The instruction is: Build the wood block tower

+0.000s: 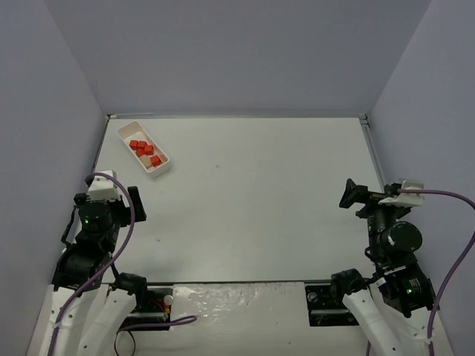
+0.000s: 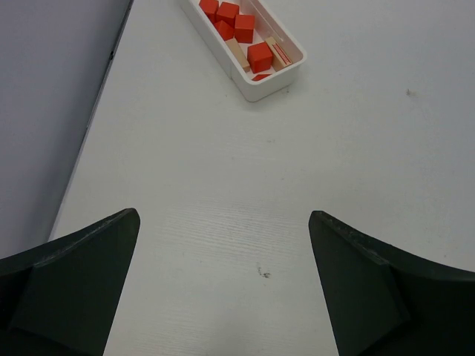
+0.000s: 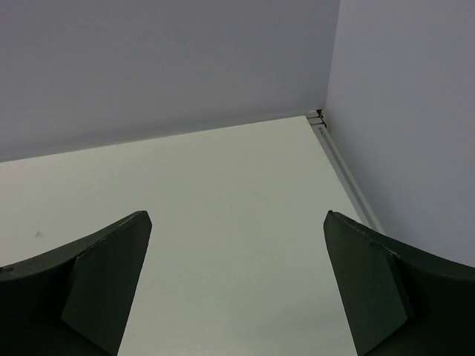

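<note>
Tray (image 2: 261,90) far end cut off in left wrist view, red cubes (image 2: 260,56) and half-hidden tan pieces (image 2: 237,52) loose inside, left gripper (image 2: 223,245) and right gripper (image 3: 237,237) spread wide, holding nothing

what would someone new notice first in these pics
The red blocks jump out, lying loose with a few tan pieces in a white tray at the far left corner of the table; no tower stands yet. The left gripper and right gripper hang open and empty, back by the near edge.
</note>
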Action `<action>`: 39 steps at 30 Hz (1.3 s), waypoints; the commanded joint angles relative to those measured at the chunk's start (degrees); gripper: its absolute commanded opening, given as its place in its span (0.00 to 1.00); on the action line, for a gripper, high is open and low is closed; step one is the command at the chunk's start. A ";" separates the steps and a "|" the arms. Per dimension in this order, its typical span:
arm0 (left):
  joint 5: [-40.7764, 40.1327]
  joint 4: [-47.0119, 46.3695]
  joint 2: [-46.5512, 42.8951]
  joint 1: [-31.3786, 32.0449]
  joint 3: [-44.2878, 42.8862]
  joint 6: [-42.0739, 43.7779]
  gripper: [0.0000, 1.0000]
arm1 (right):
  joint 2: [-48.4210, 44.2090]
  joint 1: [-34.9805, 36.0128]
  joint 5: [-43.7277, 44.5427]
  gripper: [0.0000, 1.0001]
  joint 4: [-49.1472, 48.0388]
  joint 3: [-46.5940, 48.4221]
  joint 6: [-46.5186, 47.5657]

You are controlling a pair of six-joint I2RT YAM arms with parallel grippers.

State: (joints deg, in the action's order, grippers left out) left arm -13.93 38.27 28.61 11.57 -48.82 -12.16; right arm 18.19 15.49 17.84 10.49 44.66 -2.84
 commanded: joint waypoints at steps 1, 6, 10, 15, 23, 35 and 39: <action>-0.45 -4.20 1.57 0.12 -0.31 -0.52 0.97 | -1.50 0.60 -1.37 1.00 -5.01 -0.63 0.85; -0.33 -4.31 1.88 0.12 -0.05 -3.10 0.97 | -3.32 0.60 -8.11 1.00 -5.30 -2.05 2.16; 0.05 -4.08 4.75 0.12 -0.86 -7.16 0.97 | -2.08 0.60 -10.49 1.00 -5.51 -2.63 1.90; 0.08 -3.64 17.42 -1.08 -7.83 -13.67 0.90 | -1.71 0.60 -8.83 1.00 -6.01 -4.64 -2.96; 15.30 -11.43 44.91 -18.96 -20.15 -22.00 0.87 | -2.89 0.60 -6.55 1.00 -6.29 -6.35 -5.96; 14.42 -12.79 78.38 -22.96 -43.87 -23.09 0.77 | -5.81 1.10 -6.56 1.00 -7.82 -9.03 -6.71; 14.40 -11.35 85.64 -23.68 -49.13 -23.26 0.66 | -5.60 1.21 -7.35 1.00 -8.31 -9.44 -6.65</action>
State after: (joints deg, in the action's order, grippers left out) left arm 1.26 28.13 111.73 -11.04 -91.86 -34.44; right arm 11.92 16.21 10.22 8.01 35.35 -8.99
